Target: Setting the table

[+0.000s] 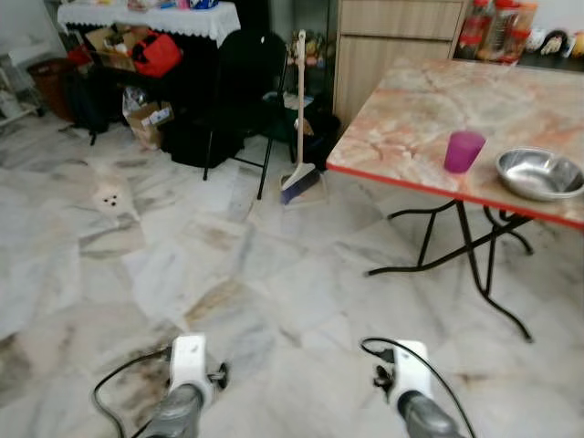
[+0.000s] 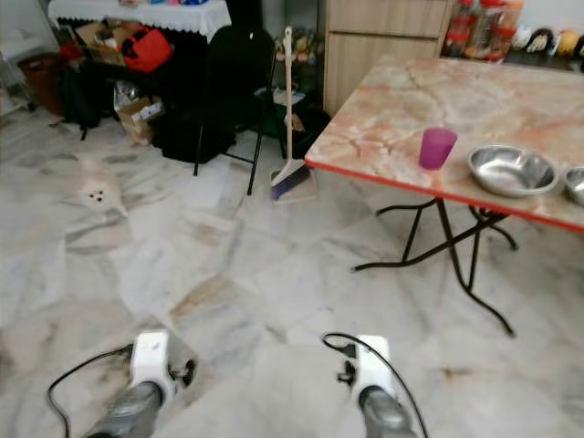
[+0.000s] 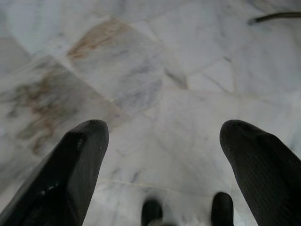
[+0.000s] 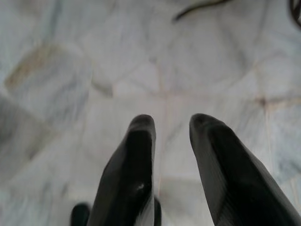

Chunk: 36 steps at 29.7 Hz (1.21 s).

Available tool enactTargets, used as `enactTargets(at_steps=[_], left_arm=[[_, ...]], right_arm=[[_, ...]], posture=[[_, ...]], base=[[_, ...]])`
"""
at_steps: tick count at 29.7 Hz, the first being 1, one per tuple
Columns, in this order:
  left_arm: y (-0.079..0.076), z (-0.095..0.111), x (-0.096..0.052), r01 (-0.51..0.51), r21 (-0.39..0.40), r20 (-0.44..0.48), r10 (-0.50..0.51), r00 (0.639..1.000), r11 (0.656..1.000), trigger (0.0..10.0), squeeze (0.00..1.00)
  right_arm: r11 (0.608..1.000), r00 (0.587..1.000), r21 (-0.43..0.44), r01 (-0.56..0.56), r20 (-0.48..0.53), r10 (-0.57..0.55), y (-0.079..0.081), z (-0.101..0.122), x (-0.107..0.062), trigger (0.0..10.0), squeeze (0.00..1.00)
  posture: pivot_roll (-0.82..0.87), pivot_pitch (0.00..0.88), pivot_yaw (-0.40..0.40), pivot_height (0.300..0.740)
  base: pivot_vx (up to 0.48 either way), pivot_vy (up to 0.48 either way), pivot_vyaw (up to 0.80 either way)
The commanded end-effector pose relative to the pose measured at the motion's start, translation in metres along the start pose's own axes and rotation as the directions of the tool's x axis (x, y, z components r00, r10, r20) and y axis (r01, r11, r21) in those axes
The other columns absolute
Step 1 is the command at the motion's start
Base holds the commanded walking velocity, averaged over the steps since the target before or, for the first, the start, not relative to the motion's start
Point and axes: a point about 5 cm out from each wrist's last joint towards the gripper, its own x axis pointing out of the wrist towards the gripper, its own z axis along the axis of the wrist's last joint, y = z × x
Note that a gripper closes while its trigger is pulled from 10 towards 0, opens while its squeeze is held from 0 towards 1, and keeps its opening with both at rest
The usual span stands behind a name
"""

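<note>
A: any readable text, labels or numbers?
B: none. bottles (image 1: 493, 27) behind the table (image 1: 411, 119) have labels, too blurred to read. cardboard box (image 1: 149, 117) print also illegible.

Marble floor (image 1: 274, 274), black chair (image 1: 246, 82), perhaps wooden cabinet (image 1: 392, 46)

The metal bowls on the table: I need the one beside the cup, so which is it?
The full-sized steel bowl just right of the purple cup. The other bowl sits further right, cut off by the picture's edge.
</note>
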Motion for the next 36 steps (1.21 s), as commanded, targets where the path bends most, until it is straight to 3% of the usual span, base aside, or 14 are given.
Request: enactTargets(at_steps=[1, 19, 36], left_arm=[[0.0128, -0.0074, -0.0030, -0.036, -0.005, -0.024, 0.036, 0.999, 0.999, 10.0, 0.00], [0.0100, -0.0073, -0.0027, -0.022, -0.003, -0.025, 0.022, 0.999, 1.000, 10.0, 0.00], [0.0084, -0.0080, -0.0026, -0.009, 0.034, -0.034, 0.010, 0.999, 0.999, 10.0, 0.00]], right_arm=[[1.000, 0.999, 0.009, -0.019, -0.031, 0.020, 0.0081, -0.0104, -0.0016, 10.0, 0.00], [1.000, 1.000, 0.018, -0.004, -0.015, 0.005, 0.0059, -0.0085, -0.0016, 10.0, 0.00], [1.000, 1.000, 0.014, -0.012, -0.007, 0.012, 0.0098, -0.0075, -0.0011, 10.0, 0.00]], posture=[[0.05, 0.000, 0.025, 0.740], [0.04, 0.000, 0.029, 0.740], [0.04, 0.000, 0.041, 0.740]], base=[[0.000, 0.000, -0.73], [0.000, 0.000, -0.70], [0.196, 0.000, 0.00]])
